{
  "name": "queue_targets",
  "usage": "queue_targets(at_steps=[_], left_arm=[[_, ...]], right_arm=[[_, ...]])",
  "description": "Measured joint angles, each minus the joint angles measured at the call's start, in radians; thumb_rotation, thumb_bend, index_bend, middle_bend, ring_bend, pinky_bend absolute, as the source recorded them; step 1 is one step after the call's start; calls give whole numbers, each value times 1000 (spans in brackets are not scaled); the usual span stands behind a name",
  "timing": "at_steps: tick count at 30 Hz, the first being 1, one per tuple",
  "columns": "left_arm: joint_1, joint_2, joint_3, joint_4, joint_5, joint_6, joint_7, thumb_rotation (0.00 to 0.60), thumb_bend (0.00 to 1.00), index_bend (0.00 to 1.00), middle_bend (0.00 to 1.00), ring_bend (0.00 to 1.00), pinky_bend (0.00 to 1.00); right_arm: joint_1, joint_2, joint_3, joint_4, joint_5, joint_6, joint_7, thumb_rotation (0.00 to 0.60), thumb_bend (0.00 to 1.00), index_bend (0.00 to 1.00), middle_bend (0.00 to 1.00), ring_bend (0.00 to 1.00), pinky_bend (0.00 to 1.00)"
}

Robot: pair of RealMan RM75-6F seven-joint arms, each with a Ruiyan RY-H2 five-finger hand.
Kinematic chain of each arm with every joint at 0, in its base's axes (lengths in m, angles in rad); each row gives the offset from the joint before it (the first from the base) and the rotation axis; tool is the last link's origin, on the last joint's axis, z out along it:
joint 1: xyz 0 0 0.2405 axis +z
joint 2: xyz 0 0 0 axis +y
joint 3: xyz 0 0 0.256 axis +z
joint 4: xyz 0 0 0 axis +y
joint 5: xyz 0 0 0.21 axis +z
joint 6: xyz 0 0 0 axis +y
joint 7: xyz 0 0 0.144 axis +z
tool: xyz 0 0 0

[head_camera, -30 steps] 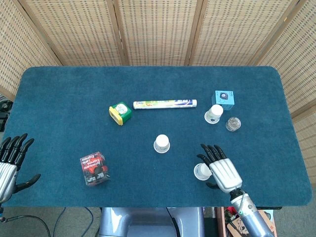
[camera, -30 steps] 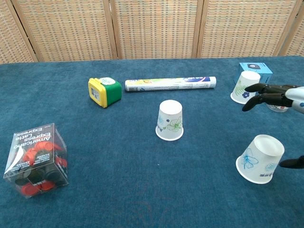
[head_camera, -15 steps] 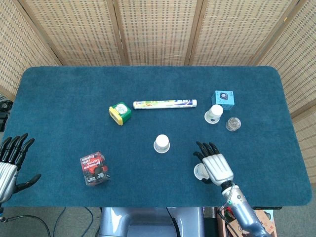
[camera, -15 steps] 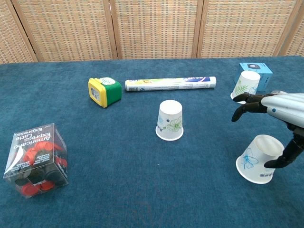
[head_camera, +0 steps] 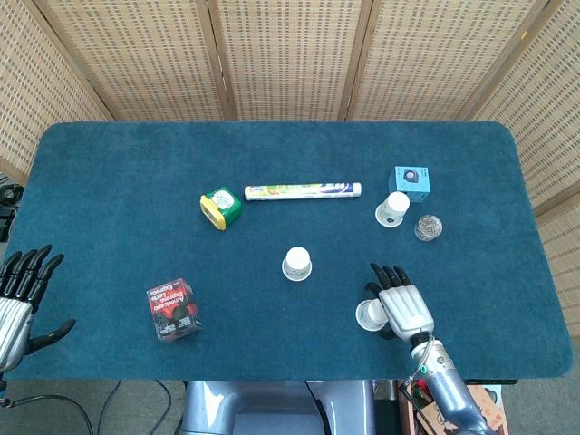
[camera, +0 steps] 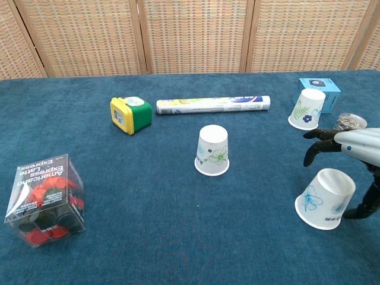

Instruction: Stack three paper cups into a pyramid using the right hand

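Note:
Three upside-down white paper cups stand apart on the blue table. One is in the middle (head_camera: pixel 296 264) (camera: pixel 212 151), one at the far right next to a blue box (head_camera: pixel 392 209) (camera: pixel 307 109), and one near the front right (head_camera: pixel 371 314) (camera: pixel 325 198). My right hand (head_camera: pixel 404 306) (camera: pixel 350 145) hovers just right of and above the front cup. Its fingers are spread over the cup and the thumb hangs down beside the cup's right wall; nothing is gripped. My left hand (head_camera: pixel 20 299) hovers at the table's front left edge with its fingers apart, holding nothing.
A yellow-green container (head_camera: pixel 220 207) and a long printed tube (head_camera: pixel 303 191) lie at the back centre. A blue box (head_camera: pixel 410 181) and a small clear round tub sit by the far cup. A clear box of red capsules (head_camera: pixel 174 309) stands front left.
My right hand has shifted slightly right and its fingers have dropped lower over the front cup. The cups and the left hand have not moved.

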Motion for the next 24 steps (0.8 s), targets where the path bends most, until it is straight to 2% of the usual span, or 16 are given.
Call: queue_targets(at_steps=[8,19,24], left_arm=[[0,0,1,0,3,0,0,600,180,0,0,0,0],[-1,0,1,0,3,0,1,600,180,0,0,0,0],[-1,0,1,0,3,0,-1,600,179,0,0,0,0]], right_arm=[[15,-11,-10,37,5,11,24,600,129,349,0,0,0],[24,-15,-27,44,-3,35,44,600,137,467,3,0,0],[27,-21,-34,47,3,41,42,600,138,481,5,0,0]])
